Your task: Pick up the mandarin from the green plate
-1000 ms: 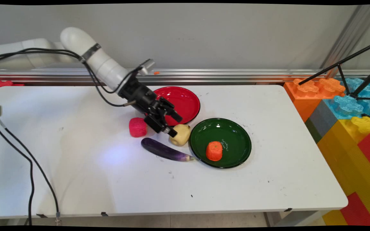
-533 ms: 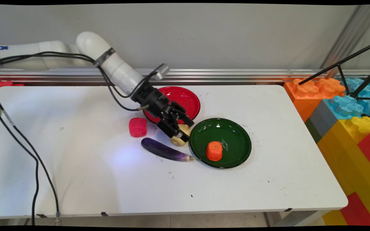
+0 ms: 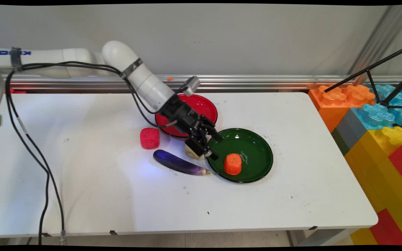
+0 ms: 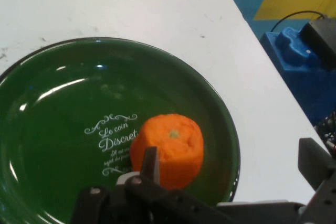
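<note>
My gripper (image 3: 216, 147) is open, with nothing between its fingers, and hangs low over the left side of a green plate (image 3: 253, 139). An orange fruit-like thing (image 3: 232, 164) stands in that plate, just right of the fingertips and apart from them. In the hand view the orange thing (image 4: 168, 148) sits straight ahead in the green plate (image 4: 52, 129), close to one finger (image 4: 150, 163), while the other finger (image 4: 314, 160) is over the white table. A pale yellow thing (image 3: 189, 152) lies behind the gripper, mostly hidden by it.
A purple eggplant (image 3: 181, 164) lies left of the green plate, a red lumpy thing (image 3: 149, 138) farther left, and a red plate (image 3: 202, 104) behind the arm. Big coloured building blocks (image 3: 379, 122) stand off the table's right end. Black cables (image 3: 44, 167) hang at the left.
The arm has swung to the right, carrying the open gripper from beside the pale yellow thing to over the green plate's left side. Nothing on the table has moved.
</note>
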`<state>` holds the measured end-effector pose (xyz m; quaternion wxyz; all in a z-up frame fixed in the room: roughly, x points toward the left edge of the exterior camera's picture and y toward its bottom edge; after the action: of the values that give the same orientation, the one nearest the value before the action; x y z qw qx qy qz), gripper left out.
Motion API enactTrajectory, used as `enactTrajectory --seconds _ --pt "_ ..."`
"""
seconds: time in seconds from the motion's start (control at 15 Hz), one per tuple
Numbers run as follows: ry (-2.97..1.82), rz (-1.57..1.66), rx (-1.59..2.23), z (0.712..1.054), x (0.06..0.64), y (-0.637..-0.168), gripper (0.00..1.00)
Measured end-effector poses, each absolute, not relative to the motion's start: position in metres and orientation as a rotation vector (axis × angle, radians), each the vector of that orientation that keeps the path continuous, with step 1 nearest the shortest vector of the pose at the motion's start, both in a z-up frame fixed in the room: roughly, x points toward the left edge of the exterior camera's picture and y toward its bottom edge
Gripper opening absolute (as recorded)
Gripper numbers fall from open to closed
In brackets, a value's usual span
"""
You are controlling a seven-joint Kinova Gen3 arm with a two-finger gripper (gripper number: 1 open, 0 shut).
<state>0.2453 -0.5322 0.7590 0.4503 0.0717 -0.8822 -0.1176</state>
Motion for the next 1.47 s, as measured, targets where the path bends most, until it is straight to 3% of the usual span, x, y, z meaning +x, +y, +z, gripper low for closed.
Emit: enactTrajectory --seconds 1.47 --pt "-2.248 -0.218 0.030 0.718 0.186 -0.558 1.00"
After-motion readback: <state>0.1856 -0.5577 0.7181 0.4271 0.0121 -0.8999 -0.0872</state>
